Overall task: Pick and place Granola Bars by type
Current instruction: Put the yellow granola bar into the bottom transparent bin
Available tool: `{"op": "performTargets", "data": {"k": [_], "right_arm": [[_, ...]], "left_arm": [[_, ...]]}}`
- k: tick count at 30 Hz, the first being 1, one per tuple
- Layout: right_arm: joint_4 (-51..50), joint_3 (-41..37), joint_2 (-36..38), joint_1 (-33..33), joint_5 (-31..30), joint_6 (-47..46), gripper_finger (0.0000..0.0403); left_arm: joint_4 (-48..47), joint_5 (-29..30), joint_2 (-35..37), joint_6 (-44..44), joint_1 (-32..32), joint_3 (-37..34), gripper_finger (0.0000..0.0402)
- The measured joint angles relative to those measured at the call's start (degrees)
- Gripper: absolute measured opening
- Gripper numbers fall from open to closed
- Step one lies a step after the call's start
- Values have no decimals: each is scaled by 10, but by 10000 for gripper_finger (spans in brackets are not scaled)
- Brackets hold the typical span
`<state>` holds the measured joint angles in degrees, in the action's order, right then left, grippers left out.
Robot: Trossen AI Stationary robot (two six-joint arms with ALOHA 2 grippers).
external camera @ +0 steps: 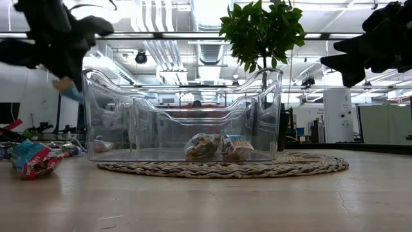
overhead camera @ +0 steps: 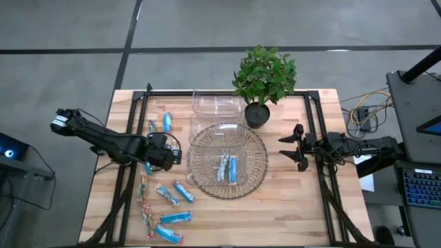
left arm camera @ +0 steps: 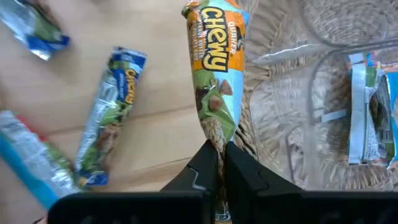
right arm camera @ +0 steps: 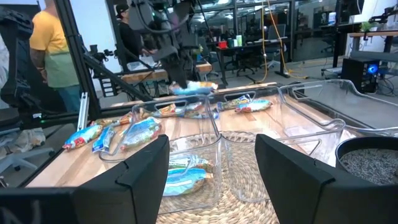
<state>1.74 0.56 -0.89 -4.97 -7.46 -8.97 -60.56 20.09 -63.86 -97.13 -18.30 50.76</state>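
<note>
On the wooden table (overhead camera: 289,200), Granola Bars (overhead camera: 165,203) lie beside a woven mat (overhead camera: 255,180).

held bar (left arm camera: 214,74): orange, green (white lettering) | mat (overhead camera: 256,180): tan weave | end effector (left arm camera: 221,163): black

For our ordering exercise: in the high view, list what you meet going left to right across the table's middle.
Left tool gripping a granola bar → clear container on the woven mat, two bars inside → right tool, open.
</note>
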Motion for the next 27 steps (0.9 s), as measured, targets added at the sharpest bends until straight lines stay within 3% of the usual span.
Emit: {"op": "performTargets", "data": {"k": [10, 27], "right_arm": [[0, 0, 0, 0, 0, 0, 229], [0, 0, 0, 0, 0, 0, 226]], "left_arm": [[-115, 25, -74, -3, -22, 160, 0], [-205, 9, -303, -48, -3, 426, 0]]}}
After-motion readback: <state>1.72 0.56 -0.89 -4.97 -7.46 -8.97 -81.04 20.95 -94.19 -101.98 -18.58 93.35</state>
